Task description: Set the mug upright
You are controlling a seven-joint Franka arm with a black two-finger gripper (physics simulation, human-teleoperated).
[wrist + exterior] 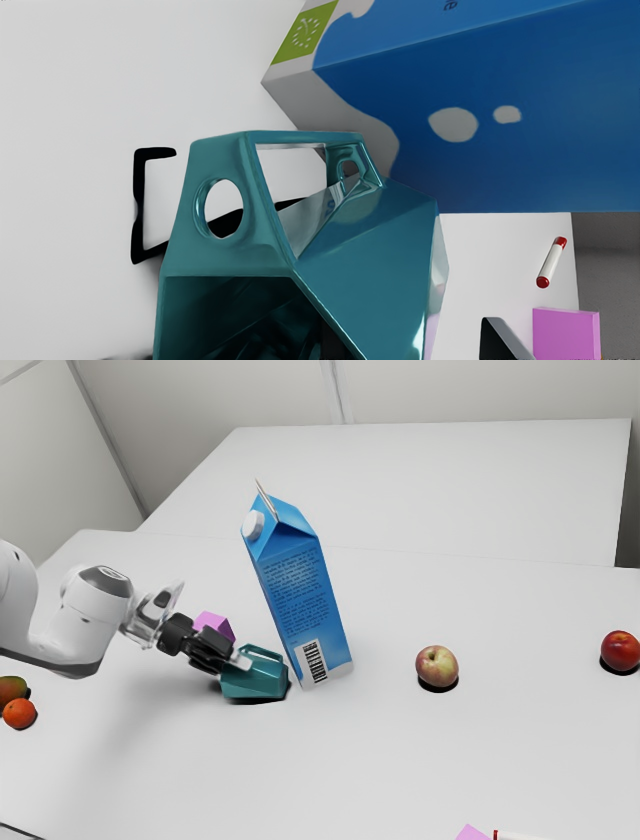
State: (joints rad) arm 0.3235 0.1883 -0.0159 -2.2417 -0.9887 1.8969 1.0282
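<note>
Nearest in exterior view: pink block (471, 833) and red-and-white marker (520, 836) at the bottom edge, cut off. Orange (19, 713) next, exterior view's left, mango (11, 689) just behind it. Then mug (255, 678), teal, on its side on the counter (360, 770), not upright; handle on top, mouth toward the arm. Jaws (241, 661) at the mouth end of the mug, released: in wrist view one fingertip (491, 345) stands apart from the mug's outer wall, mug not clamped. Whether the other one touches the mug, cannot tell. Pale apple (437, 666) well apart, toward exterior view's right; red fruit (621, 650) farther that way. Blue carton (300, 595) right beside the mug's closed end, white cap near its top. Purple block (213, 625) behind the jaws, partly hidden.
</note>
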